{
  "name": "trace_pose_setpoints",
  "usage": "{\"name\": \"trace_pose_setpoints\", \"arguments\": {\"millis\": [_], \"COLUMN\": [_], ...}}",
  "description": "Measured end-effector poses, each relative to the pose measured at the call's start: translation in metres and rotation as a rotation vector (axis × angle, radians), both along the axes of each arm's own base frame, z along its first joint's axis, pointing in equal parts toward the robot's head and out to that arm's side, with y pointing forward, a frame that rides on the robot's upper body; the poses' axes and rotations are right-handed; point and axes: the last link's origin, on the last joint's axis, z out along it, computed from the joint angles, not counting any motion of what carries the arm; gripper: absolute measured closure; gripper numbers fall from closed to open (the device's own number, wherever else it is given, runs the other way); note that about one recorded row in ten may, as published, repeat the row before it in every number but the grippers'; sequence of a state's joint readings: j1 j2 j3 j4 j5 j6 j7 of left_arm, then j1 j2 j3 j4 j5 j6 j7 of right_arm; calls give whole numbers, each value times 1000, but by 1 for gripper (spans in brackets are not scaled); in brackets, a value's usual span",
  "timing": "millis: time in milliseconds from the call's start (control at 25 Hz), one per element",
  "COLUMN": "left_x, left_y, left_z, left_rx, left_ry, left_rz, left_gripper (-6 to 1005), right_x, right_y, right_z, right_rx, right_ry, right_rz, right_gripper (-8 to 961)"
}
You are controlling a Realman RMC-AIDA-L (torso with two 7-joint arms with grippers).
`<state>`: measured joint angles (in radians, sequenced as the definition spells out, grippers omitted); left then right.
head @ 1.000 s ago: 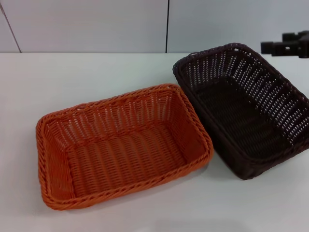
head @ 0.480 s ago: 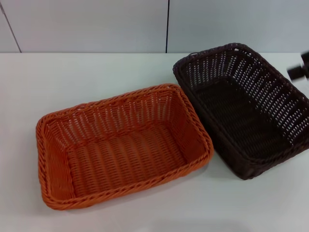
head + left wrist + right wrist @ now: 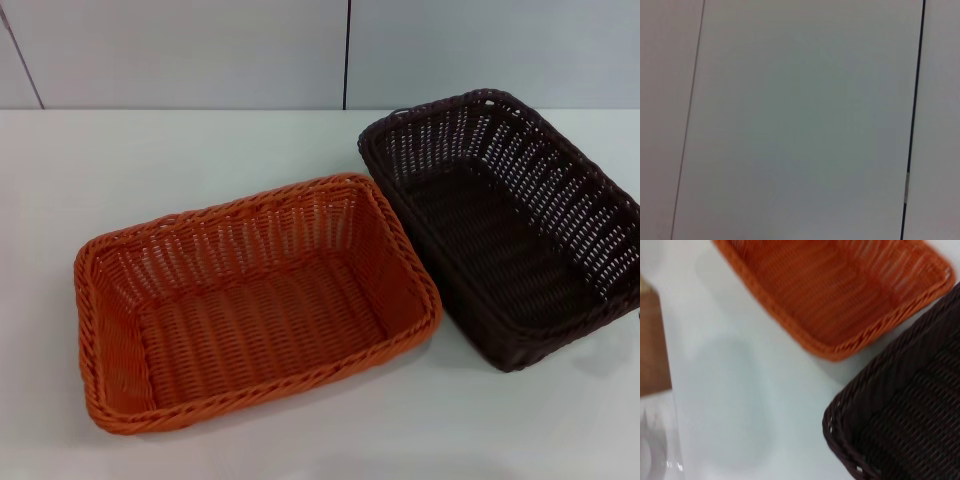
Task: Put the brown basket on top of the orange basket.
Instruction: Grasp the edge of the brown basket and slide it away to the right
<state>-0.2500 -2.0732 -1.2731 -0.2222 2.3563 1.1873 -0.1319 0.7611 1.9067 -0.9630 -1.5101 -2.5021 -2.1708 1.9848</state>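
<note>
The brown basket (image 3: 505, 225), at right, touches the orange basket (image 3: 255, 300); a careless lift could drag it. Neither arm's jaws are seen.

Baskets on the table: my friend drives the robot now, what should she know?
Neither hand shows in any view right now.
The brown basket sits on the white table, on the robot's right, empty.
The orange basket sits beside it to the left, also empty; their near corners are close together or touching.
Done: nothing stacked.
Left: grab the brown basket, lift it, set it on the orange one.
</note>
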Motion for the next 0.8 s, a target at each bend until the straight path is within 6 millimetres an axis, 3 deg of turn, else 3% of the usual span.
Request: {"name": "trace_pose_setpoints", "arguments": {"millis": [240,440,800], "left_x": [0,0,1], "left_y": [-2,-3,-3], "left_z": [-2,-3,-3], "left_rx": [-4,-6,-7], "left_ry": [-11,-13,-2], "left_rz": [-2,0,-7], "left_gripper": [220,221,221], "right_x": [8,7,8], "right_y": [9,13,12], "right_z": [-11,-14,-38], "right_rx": [30,38,-28], "right_ry": [-104,-108,-125], "right_rz": [43,79,116], "right_gripper": [140,140,140]}}
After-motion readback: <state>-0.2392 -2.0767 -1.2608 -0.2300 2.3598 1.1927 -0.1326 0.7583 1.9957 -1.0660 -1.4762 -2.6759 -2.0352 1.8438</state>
